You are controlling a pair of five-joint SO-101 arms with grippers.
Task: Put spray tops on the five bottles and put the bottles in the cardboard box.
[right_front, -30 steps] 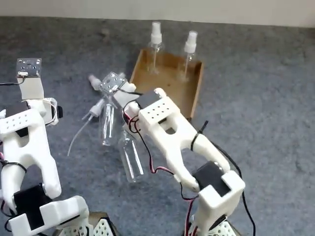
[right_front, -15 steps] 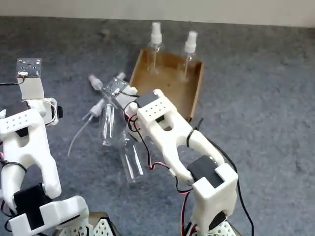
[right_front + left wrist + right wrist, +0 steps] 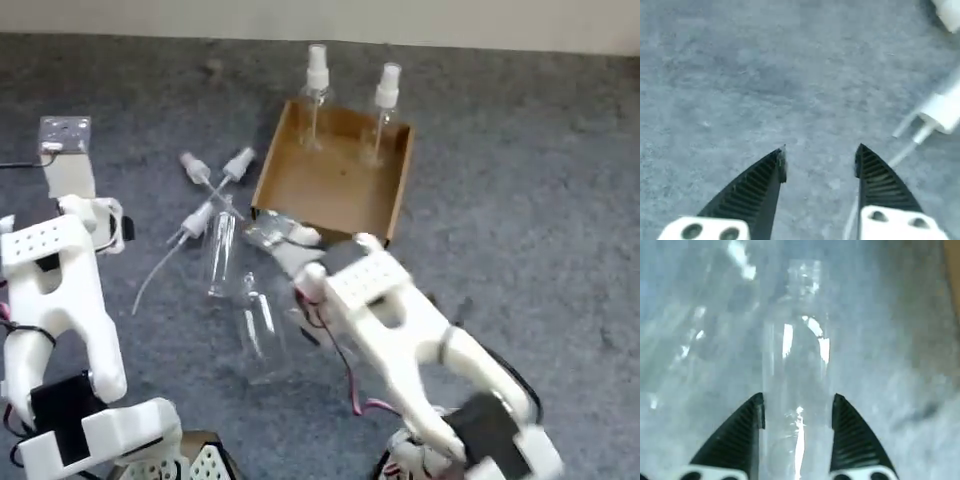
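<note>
Two capped bottles (image 3: 317,95) (image 3: 383,115) stand at the far end of the cardboard box (image 3: 300,185). To the box's left, three loose spray tops (image 3: 193,168) (image 3: 238,163) (image 3: 198,218) lie on the carpet, with two uncapped clear bottles (image 3: 218,250) (image 3: 255,320) below them. My right gripper (image 3: 268,235) hovers by the box's near left corner. In its wrist view it (image 3: 797,400) is closed, its fingers on either side of a clear bottle (image 3: 797,355) whose neck points away. My left gripper (image 3: 820,152) is open over bare carpet, a spray top (image 3: 945,112) off to one side.
Grey carpet covers the whole table. The left arm (image 3: 60,270) stands along the left edge, its gripper end (image 3: 68,165) well left of the spray tops. The right arm's white body (image 3: 400,320) crosses the near middle. Open carpet lies right of the box.
My right gripper has drawn back from the spray tops toward the near side and now holds a bottle. The left arm has barely shifted.
</note>
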